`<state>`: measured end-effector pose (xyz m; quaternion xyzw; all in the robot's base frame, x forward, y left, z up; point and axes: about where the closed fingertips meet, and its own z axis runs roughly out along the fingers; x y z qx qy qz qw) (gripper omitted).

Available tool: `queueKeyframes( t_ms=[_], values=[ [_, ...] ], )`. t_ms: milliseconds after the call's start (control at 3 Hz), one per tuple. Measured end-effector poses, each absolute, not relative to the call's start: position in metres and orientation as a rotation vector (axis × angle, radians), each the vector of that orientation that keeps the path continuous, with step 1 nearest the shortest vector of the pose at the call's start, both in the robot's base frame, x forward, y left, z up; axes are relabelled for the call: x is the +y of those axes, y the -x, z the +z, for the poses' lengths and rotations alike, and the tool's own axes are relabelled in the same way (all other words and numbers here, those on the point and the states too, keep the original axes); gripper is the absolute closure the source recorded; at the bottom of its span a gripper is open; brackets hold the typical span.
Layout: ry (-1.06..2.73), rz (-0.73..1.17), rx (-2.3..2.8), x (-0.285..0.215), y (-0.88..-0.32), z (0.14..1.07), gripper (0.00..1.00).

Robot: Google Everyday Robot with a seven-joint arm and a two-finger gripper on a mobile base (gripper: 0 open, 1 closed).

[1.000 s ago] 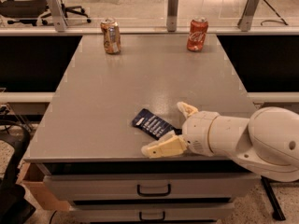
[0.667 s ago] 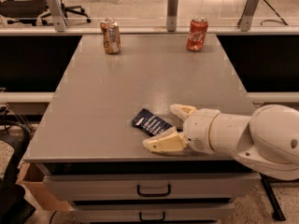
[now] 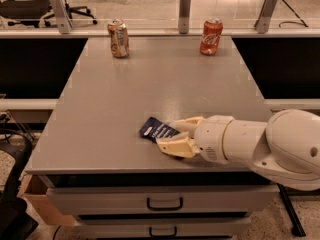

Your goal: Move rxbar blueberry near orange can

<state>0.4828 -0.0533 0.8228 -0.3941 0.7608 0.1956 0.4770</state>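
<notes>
The rxbar blueberry point(image 3: 156, 129), a flat navy wrapper with pale text, lies near the table's front edge, right of centre. My gripper point(image 3: 176, 134) reaches in from the right. Its two cream fingers point(image 3: 186, 124) press on either side of the bar's right end, shut on it, and the bar still rests on the table. The orange can point(image 3: 119, 38), orange-tan with pale patches, stands upright at the far left of the table, far from the bar.
A red-orange can with white script point(image 3: 211, 36) stands at the far right of the grey table point(image 3: 125, 99). Posts and a glass rail line the back edge. Drawers sit below the front edge. A cardboard box point(image 3: 40, 204) is on the floor at the left.
The two fingers have drawn together around the bar's right end, and the gripper has not shifted sideways. The bar and both cans have stayed in place.
</notes>
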Motion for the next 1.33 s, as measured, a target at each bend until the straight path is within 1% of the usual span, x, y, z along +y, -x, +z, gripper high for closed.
queueKeyframes(
  t_ms=[667, 1000, 1333],
  values=[
    [0.974, 0.489, 1.848, -0.047, -0.485, 0.826, 1.00],
    [1.020, 0.503, 1.803, -0.035, -0.509, 0.859, 1.00],
    [1.050, 0.445, 1.748, -0.026, -0.561, 0.920, 1.00]
  ],
)
